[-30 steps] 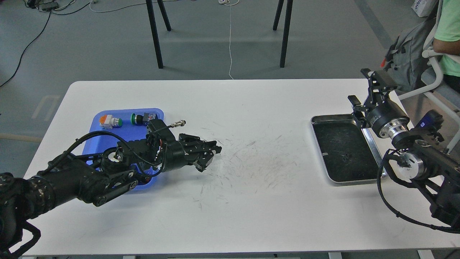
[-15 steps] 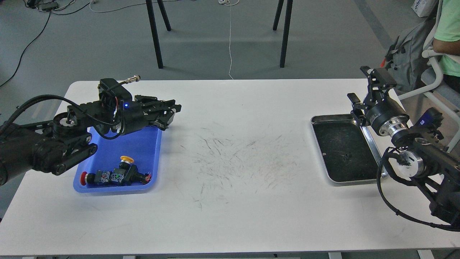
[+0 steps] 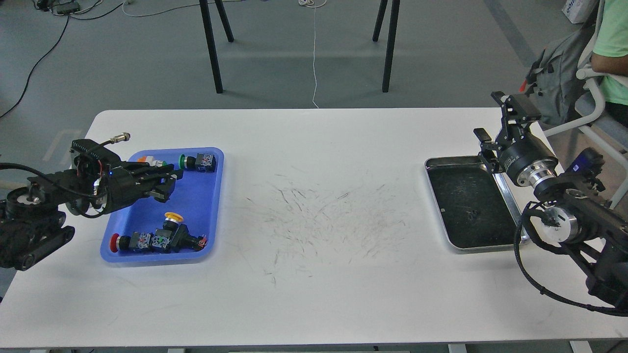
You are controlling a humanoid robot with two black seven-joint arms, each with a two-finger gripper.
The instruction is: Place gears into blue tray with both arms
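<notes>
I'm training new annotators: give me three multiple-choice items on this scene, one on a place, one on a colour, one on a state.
1. Where is the left gripper?
A. over the blue tray
B. over the silver tray
C. at the table's middle

2. What colour is the cap of the upright switch in the blue tray?
A. white
B. yellow
C. purple

3. What does the silver tray hold?
A. switches
B. a cup
C. only a tiny dark bit

Answers: 1 A, the fingers hang above the blue floor. 2 B, the cap is yellow. 3 C, the dark bottom is otherwise bare.
</notes>
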